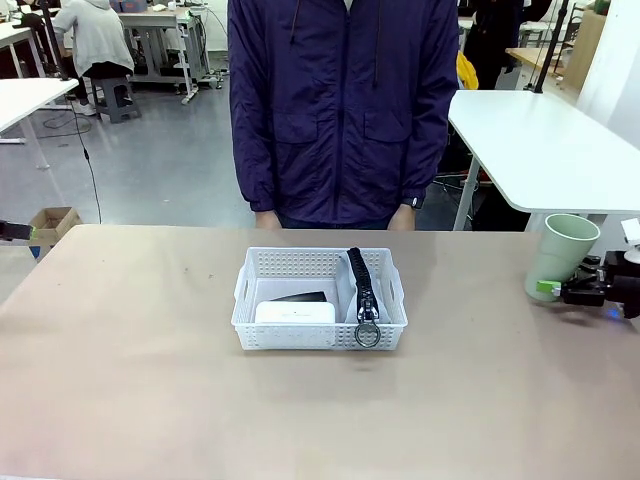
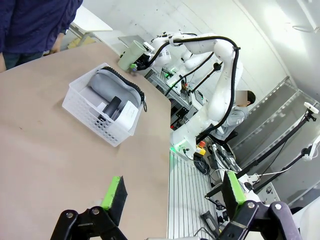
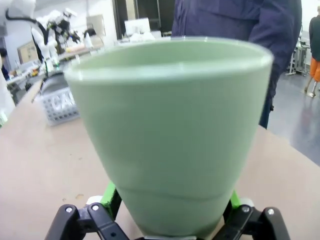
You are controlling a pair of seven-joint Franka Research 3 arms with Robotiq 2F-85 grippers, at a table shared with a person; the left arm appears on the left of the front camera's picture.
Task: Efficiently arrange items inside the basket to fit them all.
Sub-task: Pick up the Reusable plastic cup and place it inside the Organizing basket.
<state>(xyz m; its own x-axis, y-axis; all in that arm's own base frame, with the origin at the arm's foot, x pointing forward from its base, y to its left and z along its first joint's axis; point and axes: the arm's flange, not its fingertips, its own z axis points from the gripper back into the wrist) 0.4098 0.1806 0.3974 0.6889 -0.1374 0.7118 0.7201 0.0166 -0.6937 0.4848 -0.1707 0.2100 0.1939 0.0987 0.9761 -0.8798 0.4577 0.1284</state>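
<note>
The right gripper sits low at the table's right edge, its fingers closed around the base of the pale green cup, which stands upright. In the left wrist view, the left gripper hangs above the table with its green-padded fingers spread wide apart, holding nothing.

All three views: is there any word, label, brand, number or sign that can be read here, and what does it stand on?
No text can be read in any view.
The white box in the basket: its top shows no legible print.
The pale green cup between the right gripper's pads: plain, no marking.
The grey pouch and the stapler: no label readable.
Background equipment: too small and blurred to read.
</note>
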